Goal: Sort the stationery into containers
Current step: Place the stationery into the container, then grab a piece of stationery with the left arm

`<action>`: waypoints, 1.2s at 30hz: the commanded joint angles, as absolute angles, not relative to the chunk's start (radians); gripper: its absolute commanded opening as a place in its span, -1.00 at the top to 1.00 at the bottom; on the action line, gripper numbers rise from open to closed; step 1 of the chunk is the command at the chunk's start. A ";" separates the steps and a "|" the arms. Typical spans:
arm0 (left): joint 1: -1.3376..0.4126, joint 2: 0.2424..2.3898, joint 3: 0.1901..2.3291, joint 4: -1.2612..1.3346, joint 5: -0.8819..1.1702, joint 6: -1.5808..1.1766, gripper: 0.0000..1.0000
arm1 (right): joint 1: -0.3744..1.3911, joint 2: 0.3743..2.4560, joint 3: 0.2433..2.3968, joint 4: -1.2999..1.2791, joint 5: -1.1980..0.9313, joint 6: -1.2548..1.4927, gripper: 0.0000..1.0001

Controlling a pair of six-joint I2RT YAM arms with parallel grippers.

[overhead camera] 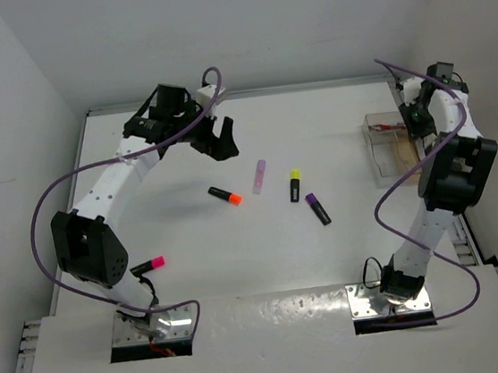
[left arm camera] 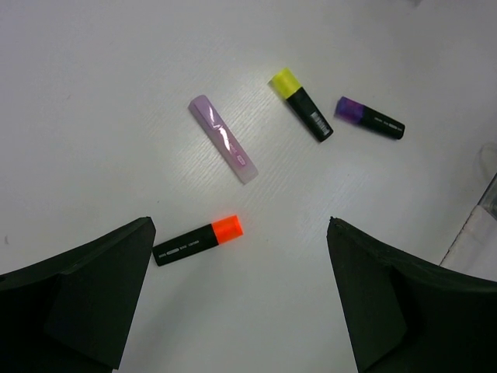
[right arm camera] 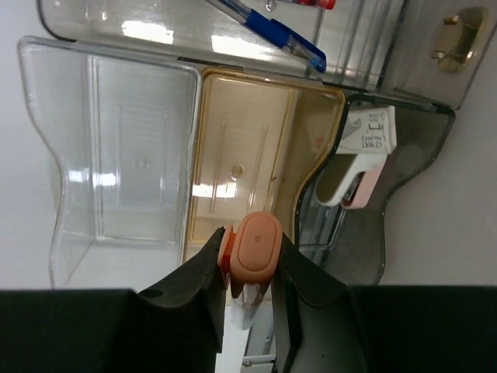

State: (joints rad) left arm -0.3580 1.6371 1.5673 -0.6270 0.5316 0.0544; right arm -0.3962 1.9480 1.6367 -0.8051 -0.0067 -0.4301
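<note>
**Inspector:** State of the left pincer?

**Assistant:** The left pincer (left arm camera: 241, 299) stands fully open, with nothing between its fingers (left arm camera: 85, 299). It hangs above the table (overhead camera: 240, 268), over the loose stationery.

**Inspector:** What lies beneath it?

**Assistant:** Four pieces lie flat on the table, none touching another. The orange-capped highlighter (left arm camera: 198, 240) is nearest the pincer, and the lilac marker (left arm camera: 223, 139) lies just beyond it. The yellow-capped highlighter (left arm camera: 301, 103) and the purple-capped highlighter (left arm camera: 370, 119) lie farther off, near each other. A fifth piece, the pink-capped highlighter (overhead camera: 148, 265), lies beside the left arm's lower link, well apart from the rest.

**Inspector:** And the right pincer?

**Assistant:** The right pincer (right arm camera: 252, 260) is closed narrowly on a peach-coloured item (right arm camera: 258, 247). The item is seen end-on, and its kind cannot be told. It is held over the containers at the table's right edge, above the near rim of the amber container (right arm camera: 241, 132).

**Inspector:** How are the containers arranged?

**Assistant:** The clear container (right arm camera: 124, 155) adjoins the amber one on one side. The smoky container (right arm camera: 349, 233) adjoins it on the other side and holds a white and pink item (right arm camera: 363, 151). A long clear container (right arm camera: 93, 19) runs across their far ends and holds a blue pen (right arm camera: 272, 31). Whether the units are joined cannot be told.
</note>
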 commanded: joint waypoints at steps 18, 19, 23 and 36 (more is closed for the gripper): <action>-0.486 1.700 1.514 -0.548 0.196 -0.032 -1.00 | -0.333 1.878 1.750 -0.874 -0.083 -0.296 -0.04; -0.504 1.712 1.503 -0.531 0.192 -0.035 -1.00 | -0.325 1.858 1.761 -0.890 -0.104 -0.282 -0.04; -0.560 1.781 1.515 -0.465 0.146 -0.041 -0.95 | -0.281 1.760 1.776 -0.954 -0.208 -0.181 -0.08; -0.637 2.126 1.787 -0.563 0.011 -0.106 -0.38 | -0.235 1.516 1.620 -0.982 -0.413 -0.008 -0.09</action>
